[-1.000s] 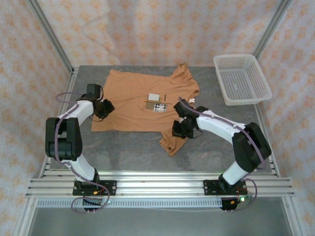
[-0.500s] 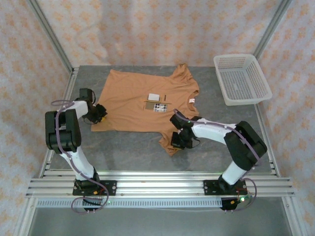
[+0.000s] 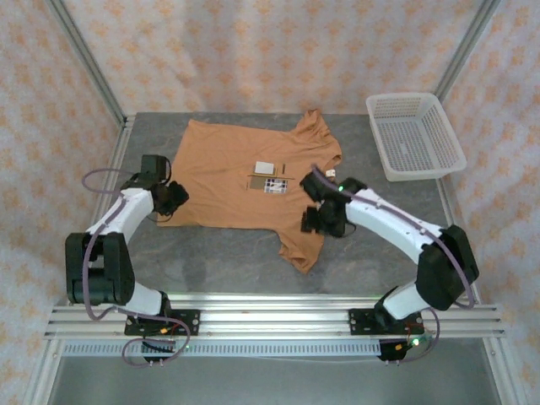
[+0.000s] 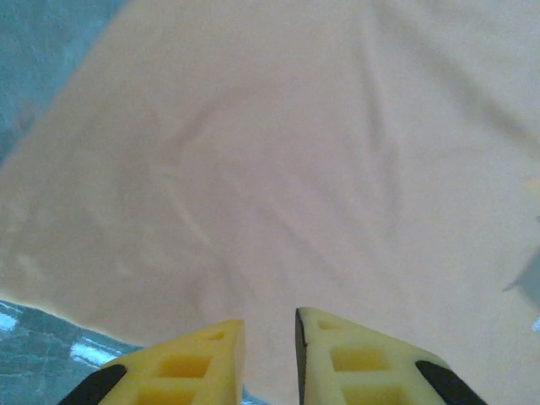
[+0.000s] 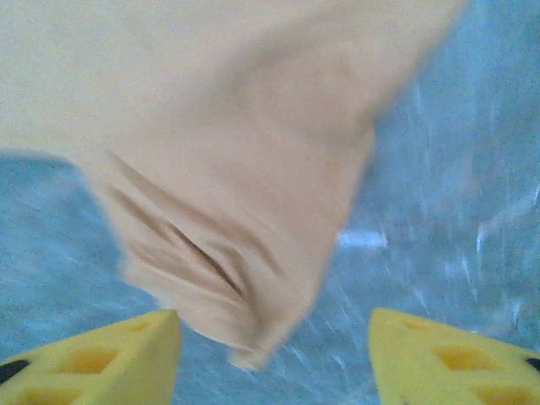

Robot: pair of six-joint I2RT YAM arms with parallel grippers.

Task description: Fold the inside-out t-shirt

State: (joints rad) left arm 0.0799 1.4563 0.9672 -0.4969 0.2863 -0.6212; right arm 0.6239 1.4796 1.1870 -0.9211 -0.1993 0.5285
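No words, brands or numbers can be read anywhere. The t-shirt (image 3: 228, 173) carries a white label (image 3: 265, 167) and a checked patch (image 3: 271, 184) on its chest. Both are too small to show any print.

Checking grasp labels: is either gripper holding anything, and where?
Right gripper open, holding nothing. Left gripper nearly shut at the t-shirt edge; pinch cannot be told.
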